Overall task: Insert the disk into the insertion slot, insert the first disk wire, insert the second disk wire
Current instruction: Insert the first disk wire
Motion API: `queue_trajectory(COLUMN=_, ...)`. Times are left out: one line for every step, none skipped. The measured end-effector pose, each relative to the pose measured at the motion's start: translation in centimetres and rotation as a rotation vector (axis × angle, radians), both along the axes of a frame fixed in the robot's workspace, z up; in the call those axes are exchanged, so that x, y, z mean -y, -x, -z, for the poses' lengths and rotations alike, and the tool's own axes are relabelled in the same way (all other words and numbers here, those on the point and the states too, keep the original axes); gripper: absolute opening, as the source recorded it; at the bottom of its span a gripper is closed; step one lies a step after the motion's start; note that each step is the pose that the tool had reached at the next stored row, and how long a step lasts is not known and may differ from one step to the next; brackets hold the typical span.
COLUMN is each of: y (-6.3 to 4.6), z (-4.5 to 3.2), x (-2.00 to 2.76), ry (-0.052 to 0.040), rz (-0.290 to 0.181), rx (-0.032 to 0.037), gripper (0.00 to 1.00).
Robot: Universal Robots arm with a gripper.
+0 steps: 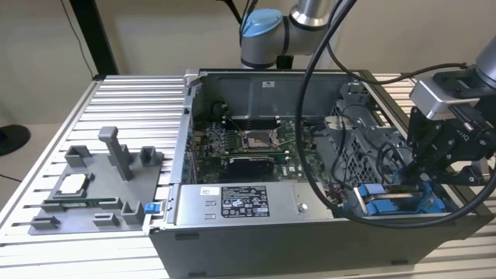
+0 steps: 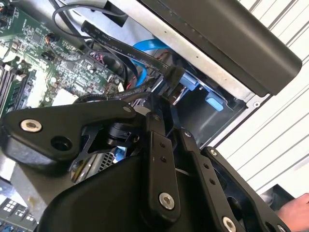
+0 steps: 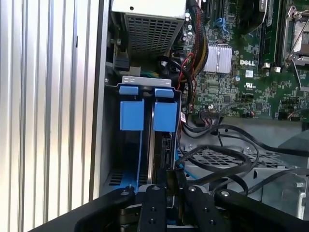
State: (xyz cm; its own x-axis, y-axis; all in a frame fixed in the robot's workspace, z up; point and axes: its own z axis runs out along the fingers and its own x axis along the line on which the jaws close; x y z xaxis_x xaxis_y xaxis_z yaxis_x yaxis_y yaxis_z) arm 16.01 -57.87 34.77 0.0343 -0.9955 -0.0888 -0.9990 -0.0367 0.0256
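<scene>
In the exterior view my gripper (image 1: 409,180) reaches down into the open computer case, just above the insertion slot (image 1: 391,203) with its blue rails at the exterior view's right. In the first wrist view the slot (image 3: 126,159) holds two blue carrier tabs side by side. The disk (image 3: 165,116) sits edge-on under one of them, with its body mostly hidden. My gripper (image 3: 170,186) is shut on the black connector (image 2: 173,77) of a disk wire, at the open end of the slot. A blue wire (image 2: 145,48) curves just behind the connector.
The grey power supply box (image 1: 232,203) lies along the case's front wall. The motherboard (image 1: 248,148) lies beyond it. Loose black cables (image 3: 227,150) loop over the perforated cage beside the slot. A grey parts fixture (image 1: 93,192) lies on the ribbed table. A hand (image 2: 295,212) shows beside the gripper body.
</scene>
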Motion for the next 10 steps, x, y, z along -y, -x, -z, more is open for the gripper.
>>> queue_trajectory(y=-0.01, z=0.01, x=0.0, ry=0.0001, rz=0.0, rx=0.0, gripper=0.0)
queue_trajectory(y=-0.01, z=0.03, x=0.0, ry=0.0005, rz=0.0, rx=0.0, gripper=0.0)
queue_trajectory(y=-0.01, z=0.05, x=0.0, ry=0.0009, rz=0.0, rx=0.0001, gripper=0.0)
queue_trajectory(y=-0.01, z=0.09, x=0.0, ry=0.0014, rz=0.0, rx=0.0001, gripper=0.0)
queue_trajectory(y=-0.01, z=0.14, x=0.0, ry=0.0018, rz=0.0, rx=0.0005, gripper=0.0)
queue_trajectory(y=-0.02, z=0.18, x=0.0, ry=0.0022, rz=0.0, rx=0.0012, gripper=0.0)
queue_trajectory(y=-0.02, z=0.22, x=0.0, ry=0.0027, rz=0.0, rx=0.0019, gripper=0.0)
queue_trajectory(y=-0.02, z=0.28, x=0.0, ry=0.003, rz=0.0, rx=0.0027, gripper=0.0)
queue_trajectory(y=-0.01, z=0.32, x=0.0, ry=0.0031, rz=0.0, rx=0.0034, gripper=0.0)
queue_trajectory(y=-0.01, z=0.38, x=0.0, ry=0.0031, rz=0.0, rx=0.0041, gripper=0.0)
